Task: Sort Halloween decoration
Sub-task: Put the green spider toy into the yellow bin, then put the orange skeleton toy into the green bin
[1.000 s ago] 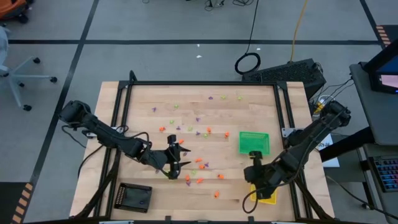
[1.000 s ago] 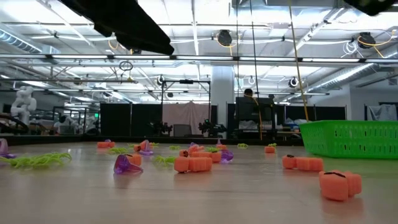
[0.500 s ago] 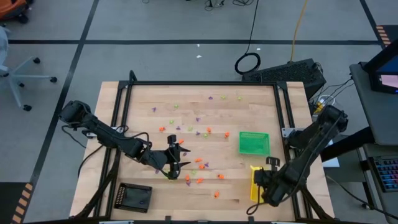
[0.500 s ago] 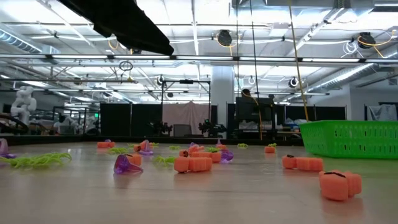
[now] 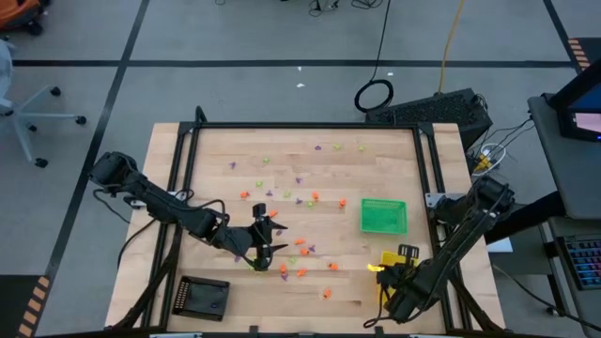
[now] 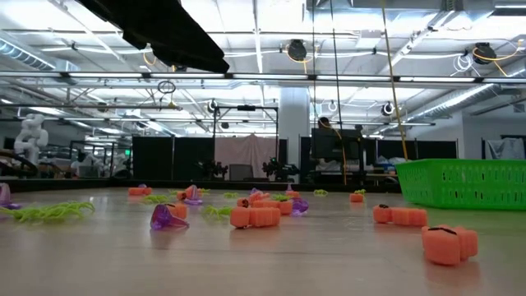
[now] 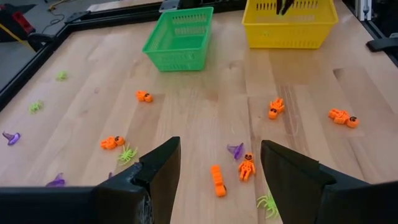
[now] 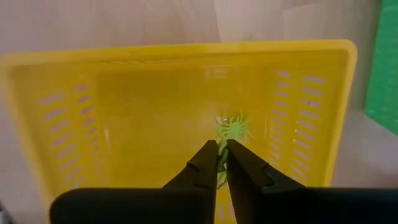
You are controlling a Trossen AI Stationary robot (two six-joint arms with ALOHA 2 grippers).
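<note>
One lime spider (image 8: 233, 127) in yellow tray (image 8: 62, 112)

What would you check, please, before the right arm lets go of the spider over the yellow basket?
1. Right gripper is over the yellow basket: ok.
2. Lime green spider sits at the fingertips, inside the basket's rim as seen from the right wrist: ok.
3. Fingers nearly together, spider pinched or just freed: cannot tell.
4. Green basket stands apart from the yellow one, so no mix-up: ok.
5. Left gripper is open above the trinkets mid-table, far from the right arm: ok.
6. Basket already holds another lime green spider in the part the right wrist view shows: ok.
</note>
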